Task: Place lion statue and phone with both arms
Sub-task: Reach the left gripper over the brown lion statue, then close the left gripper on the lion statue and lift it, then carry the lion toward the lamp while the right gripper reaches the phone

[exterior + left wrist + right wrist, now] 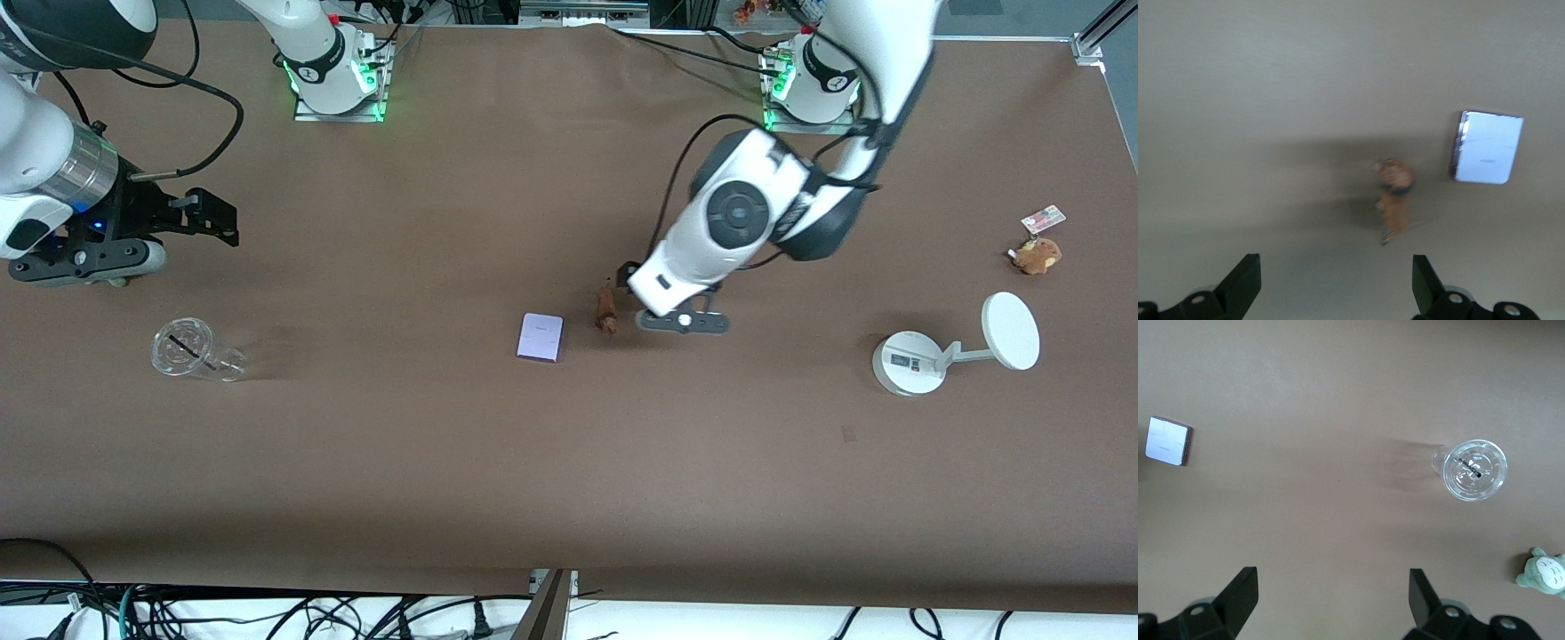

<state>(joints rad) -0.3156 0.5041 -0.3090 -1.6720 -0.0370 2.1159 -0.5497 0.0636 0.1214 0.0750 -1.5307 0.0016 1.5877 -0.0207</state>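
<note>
Two end effectors wide, empty | left (1331,283) over lion (606,308) | right (1328,600) waits | phone (540,337) beside lion

count, all views: two franka arms, two two-finger grippers: left gripper (629,283) and right gripper (218,218), both with fingers spread, nothing in either. one phone (540,338), flat, pale lavender. one lion statue (606,308), tiny, orange-brown. plush toys: two, one brown plush toy (1037,255) and one grey-green plush toy (1543,573) (right wrist view only). one card tag (1043,218) by the brown plush. one clear plastic cup (188,349) with lid, standing upright. one white stand (907,362) with round base and one disc. one table (569,471), brown cover. loose objects on the table total: six, counting the tag with its plush.
</note>
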